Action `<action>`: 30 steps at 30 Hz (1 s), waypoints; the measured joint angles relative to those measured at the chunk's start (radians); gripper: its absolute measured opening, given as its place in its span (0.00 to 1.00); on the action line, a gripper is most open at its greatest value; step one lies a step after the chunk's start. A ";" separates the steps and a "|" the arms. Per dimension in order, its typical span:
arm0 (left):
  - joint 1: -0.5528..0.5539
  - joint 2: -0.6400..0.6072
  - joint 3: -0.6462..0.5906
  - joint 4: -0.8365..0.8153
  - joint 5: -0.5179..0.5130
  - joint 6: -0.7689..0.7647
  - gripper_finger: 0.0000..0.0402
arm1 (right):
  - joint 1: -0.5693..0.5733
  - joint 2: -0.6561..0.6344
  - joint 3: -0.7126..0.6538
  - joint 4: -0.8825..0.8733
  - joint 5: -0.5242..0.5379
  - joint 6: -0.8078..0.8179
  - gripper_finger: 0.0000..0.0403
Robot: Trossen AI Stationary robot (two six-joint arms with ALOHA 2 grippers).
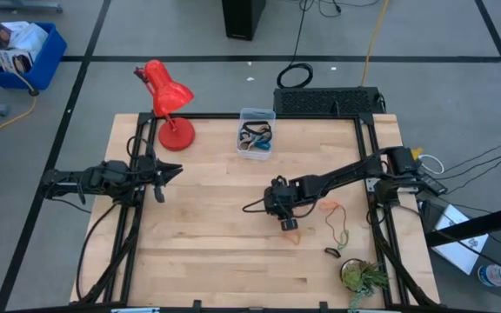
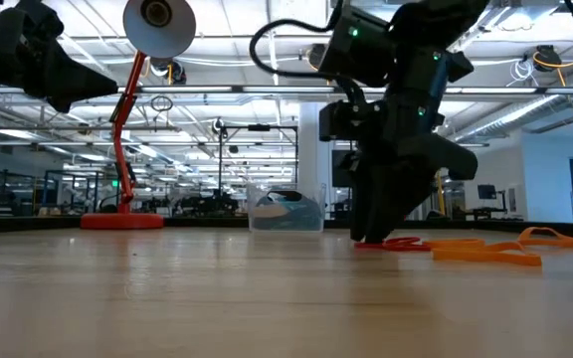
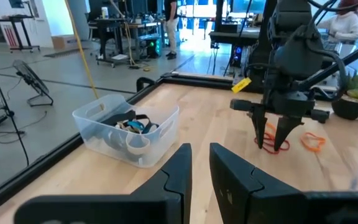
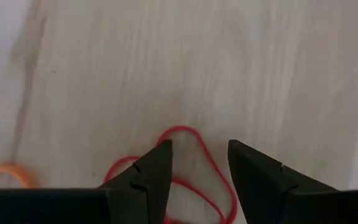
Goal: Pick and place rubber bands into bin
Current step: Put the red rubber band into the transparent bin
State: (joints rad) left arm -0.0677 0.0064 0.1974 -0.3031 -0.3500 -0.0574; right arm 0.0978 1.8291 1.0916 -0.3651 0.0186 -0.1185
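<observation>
A red rubber band (image 4: 180, 129) lies flat on the wooden table, with an orange band (image 4: 2, 171) close by. My right gripper (image 4: 197, 165) is open and points down at the table top (image 2: 376, 237), one finger on either side of the red band's looped end. More bands lie toward the table's right edge: orange (image 1: 330, 207), olive-green (image 1: 342, 230) and black (image 1: 332, 252). The clear bin (image 1: 257, 137) stands at the far edge and holds several bands. My left gripper (image 1: 170, 174) hangs above the table's left side, open by a narrow gap (image 3: 201, 168) and empty. My right gripper comes from above with its fingers pointing down, across the red band's loop (image 4: 194, 134). One strand runs under or behind a fingertip (image 4: 157, 165). I cannot tell whether the fingers touch the band. The band lies slack on the table.
A red desk lamp (image 1: 168, 100) stands at the far left corner of the table. A small green plant (image 1: 364, 278) sits at the near right corner. Bare wood lies between the right gripper and the bin.
</observation>
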 joint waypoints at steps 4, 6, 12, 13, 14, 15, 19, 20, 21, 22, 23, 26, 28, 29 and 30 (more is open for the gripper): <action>0.000 0.000 0.000 -0.009 0.000 0.000 0.16 | -0.014 0.027 0.003 0.000 -0.012 -0.006 0.36; 0.000 0.000 0.000 -0.010 0.000 -0.002 0.16 | -0.020 0.038 0.003 -0.004 -0.016 -0.006 0.34; 0.000 0.000 0.000 -0.010 0.000 -0.003 0.16 | -0.024 0.045 0.003 -0.004 -0.015 -0.015 0.24; 0.000 0.000 0.000 -0.010 0.000 -0.002 0.16 | -0.024 0.046 0.003 -0.003 -0.018 -0.024 0.22; 0.000 0.000 0.000 -0.010 0.000 0.000 0.16 | -0.024 0.046 0.003 -0.002 -0.024 -0.032 0.20; 0.000 0.000 0.000 -0.010 0.000 0.000 0.16 | -0.024 0.046 0.003 -0.001 -0.032 -0.039 0.17; 0.000 0.000 0.000 -0.010 0.000 0.000 0.16 | -0.025 0.047 0.002 -0.001 -0.041 -0.050 0.09; 0.000 0.000 0.000 -0.010 0.000 0.000 0.16 | -0.025 0.048 0.001 -0.001 -0.041 -0.051 0.06; 0.000 0.000 0.000 -0.010 0.000 0.000 0.16 | -0.025 0.048 0.001 -0.002 -0.041 -0.051 0.04; 0.000 0.000 0.000 -0.010 0.000 0.000 0.16 | -0.025 0.048 0.001 -0.002 -0.040 -0.051 0.02; 0.000 0.000 0.000 -0.010 0.000 0.000 0.16 | -0.025 0.048 0.000 -0.002 -0.039 -0.051 0.01; 0.000 0.000 0.000 -0.010 0.000 -0.001 0.16 | -0.024 0.048 0.000 -0.005 -0.012 -0.051 0.01; 0.000 0.000 0.000 -0.010 0.000 -0.001 0.16 | -0.022 0.048 0.000 -0.005 0.000 -0.051 0.00; 0.000 0.000 0.000 -0.010 0.000 -0.002 0.16 | -0.022 0.046 0.000 -0.004 0.001 -0.046 0.00; 0.000 0.000 0.000 -0.010 0.000 -0.002 0.16 | -0.022 0.043 -0.001 0.000 0.002 -0.031 0.00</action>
State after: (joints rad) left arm -0.0677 0.0065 0.1974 -0.3134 -0.3504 -0.0595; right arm 0.0753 1.8721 1.0908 -0.3648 0.0202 -0.1493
